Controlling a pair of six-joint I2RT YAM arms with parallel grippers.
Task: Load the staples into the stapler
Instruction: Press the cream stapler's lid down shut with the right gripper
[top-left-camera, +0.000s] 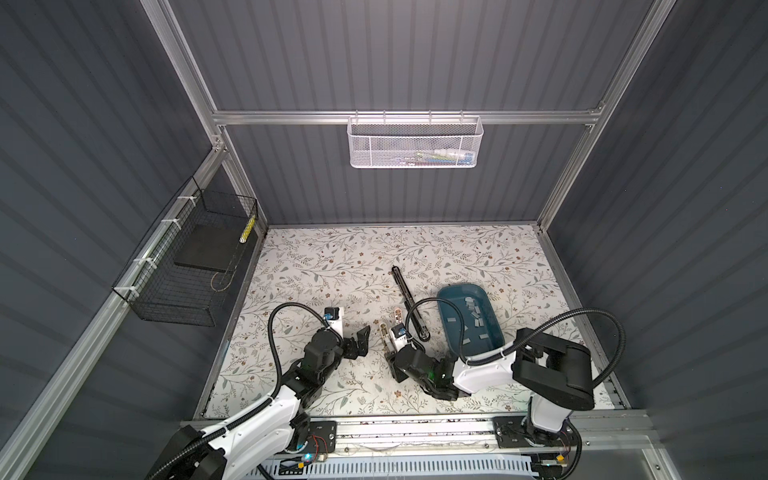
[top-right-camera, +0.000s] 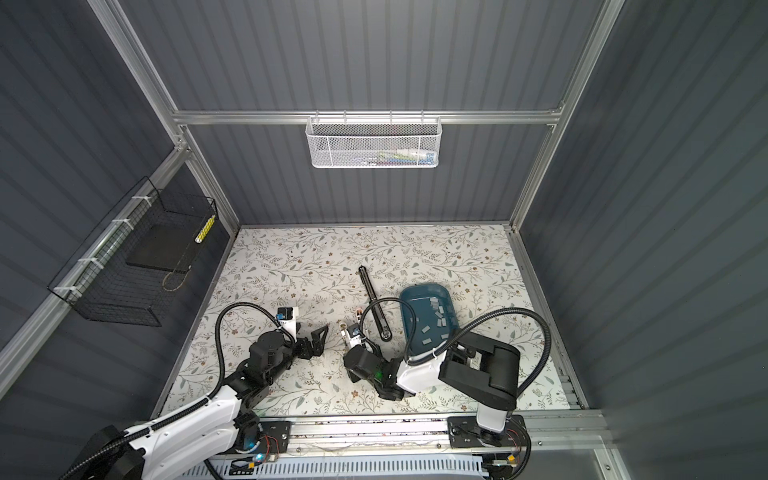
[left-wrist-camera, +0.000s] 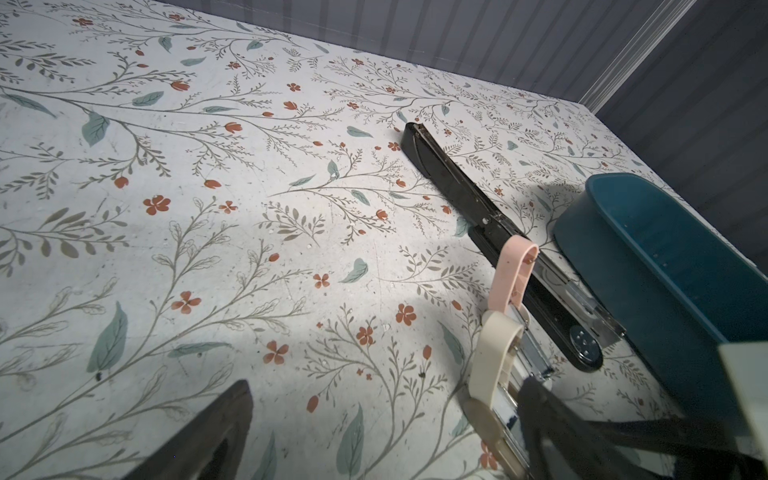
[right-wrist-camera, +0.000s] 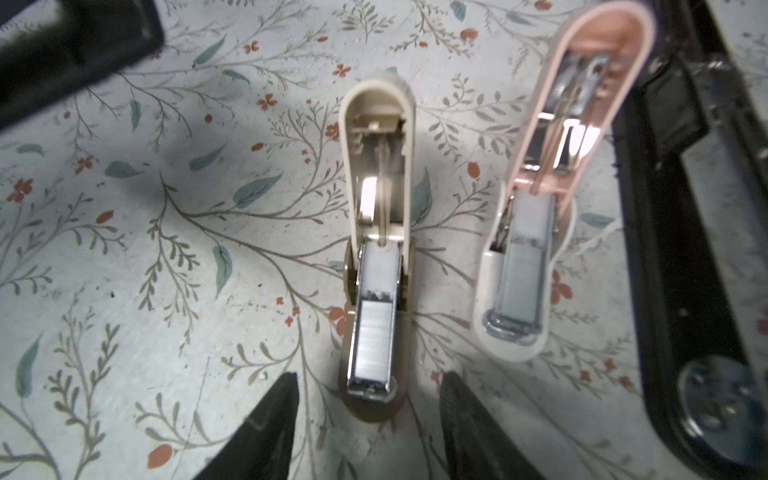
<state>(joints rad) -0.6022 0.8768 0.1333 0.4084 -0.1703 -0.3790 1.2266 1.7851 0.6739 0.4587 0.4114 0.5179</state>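
Observation:
Two small staplers lie open side by side on the floral table. The beige stapler holds a grey strip of staples in its channel, and the pink stapler also shows grey staples in its channel. My right gripper hovers over the beige stapler's front end, open, with a gap on each side. A long black stapler lies open beside them. Loose staples lie in the blue tray. My left gripper stands wide open and empty, left of the staplers.
The blue tray sits right of the black stapler, partly under my right arm. A black wire basket hangs on the left wall and a white mesh basket on the back rail.

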